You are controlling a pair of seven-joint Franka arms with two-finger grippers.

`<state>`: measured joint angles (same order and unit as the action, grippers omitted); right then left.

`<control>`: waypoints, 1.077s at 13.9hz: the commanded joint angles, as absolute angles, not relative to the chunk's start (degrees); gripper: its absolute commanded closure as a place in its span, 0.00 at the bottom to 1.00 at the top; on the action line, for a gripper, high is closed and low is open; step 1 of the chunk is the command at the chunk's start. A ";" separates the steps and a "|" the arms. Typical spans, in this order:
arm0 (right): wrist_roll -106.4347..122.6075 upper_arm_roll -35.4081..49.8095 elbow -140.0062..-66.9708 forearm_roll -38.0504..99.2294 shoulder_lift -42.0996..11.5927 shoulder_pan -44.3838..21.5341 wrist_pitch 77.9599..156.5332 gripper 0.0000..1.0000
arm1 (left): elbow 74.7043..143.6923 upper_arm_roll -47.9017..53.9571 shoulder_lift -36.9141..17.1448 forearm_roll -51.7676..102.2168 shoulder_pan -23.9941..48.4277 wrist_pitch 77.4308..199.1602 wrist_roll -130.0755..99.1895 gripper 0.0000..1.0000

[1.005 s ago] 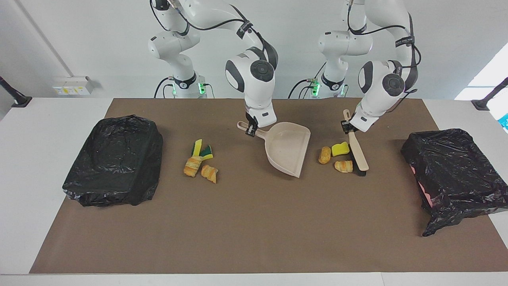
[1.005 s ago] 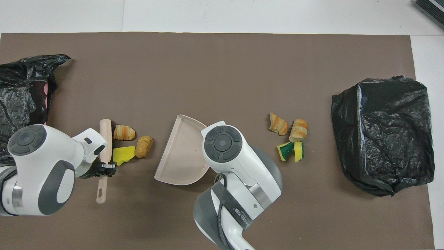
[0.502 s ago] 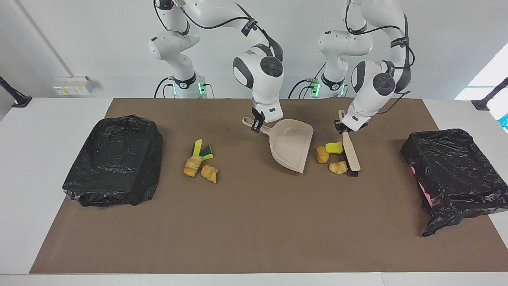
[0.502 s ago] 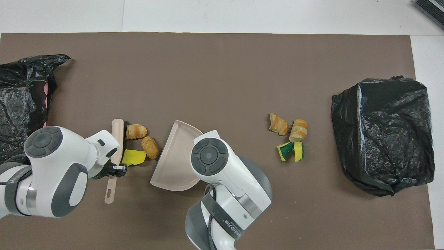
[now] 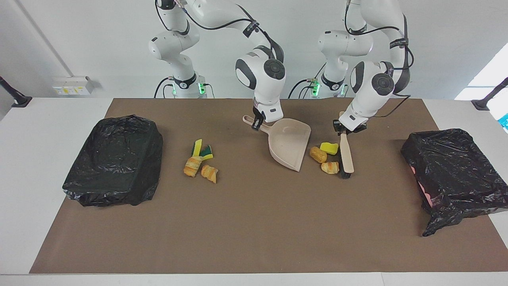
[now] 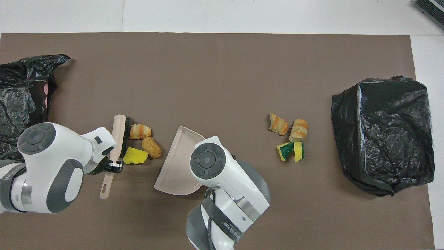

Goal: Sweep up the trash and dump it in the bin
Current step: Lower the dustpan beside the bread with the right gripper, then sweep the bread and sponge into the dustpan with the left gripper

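My right gripper is shut on the handle of the beige dustpan, which rests on the brown mat with its open lip toward the left arm's end. My left gripper is shut on the handle of the beige black-bristled brush. The bristles press against a trash pile: a yellow sponge bit, a bread piece and a croissant piece, a small gap from the pan's lip. In the overhead view the brush, this pile and the dustpan show; the right gripper is hidden.
A second trash pile of sponge bits and bread lies toward the right arm's end of the mat. A black bag-lined bin stands at the right arm's end. Another black-bagged bin stands at the left arm's end.
The left gripper has swept the brush toward the dustpan, pushing the three pieces closer to its lip. The right gripper has shifted the dustpan a little nearer to the robots.
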<state>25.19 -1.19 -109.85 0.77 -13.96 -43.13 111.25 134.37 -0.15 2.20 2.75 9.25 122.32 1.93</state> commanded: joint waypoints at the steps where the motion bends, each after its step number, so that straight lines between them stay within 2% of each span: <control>1: 24.43 -0.88 -112.50 -0.44 -11.87 -42.63 111.53 1.00 | 133.77 0.35 0.61 3.78 10.19 122.35 3.34 1.00; 10: 24.35 -0.88 -112.50 -0.44 -11.87 -42.63 111.53 1.00 | 133.86 0.53 2.90 20.91 26.96 114.35 -0.33 1.00; 15: 24.35 -0.88 -112.50 -0.53 -11.87 -42.63 111.53 1.00 | 130.27 -0.17 1.50 21.01 26.37 113.73 -1.93 1.00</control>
<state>25.19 -1.23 -110.57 0.67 -13.51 -43.12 111.26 133.02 0.85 2.26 20.05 27.20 116.06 -1.82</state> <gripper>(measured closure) 0.687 0.736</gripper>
